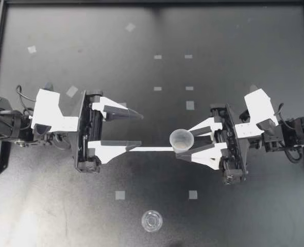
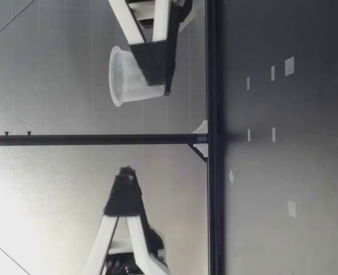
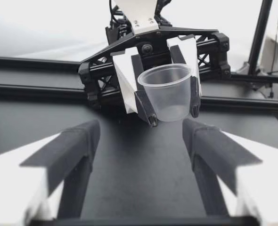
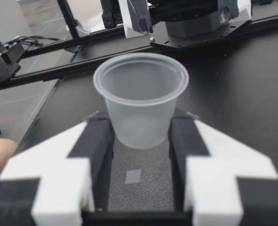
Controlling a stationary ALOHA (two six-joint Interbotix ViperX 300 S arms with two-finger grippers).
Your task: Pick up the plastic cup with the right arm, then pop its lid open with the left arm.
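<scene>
Top view: my right fingers [image 1: 199, 150], coming in from the right of the frame, are clamped on a small translucent cup [image 1: 181, 139] just right of centre. So the cup is picked up and gripped. My left fingers [image 1: 125, 145], left of centre, are spread wide with nothing in them. Their tips point at the cup with a gap between. A clear round piece [image 1: 152, 221] lies alone on the tabletop [image 1: 255, 216] near the bottom edge, well apart from both arms.

Low view: the cup [image 2: 129, 77] hangs well above the tabletop with its mouth up, maybe tipped a touch. My left fingers [image 2: 125, 183] sit at about the same height, nothing near them.

Left wrist view: looking out between my open left fingers [image 3: 77, 146], the cup [image 3: 167, 94] is straight ahead, pinched from both sides by the other arm. Not touching mine.

Right wrist view: both dark pads [image 4: 97, 141] press the lower half of the cup [image 4: 140, 106]. You can see right down into it, and it's empty.
</scene>
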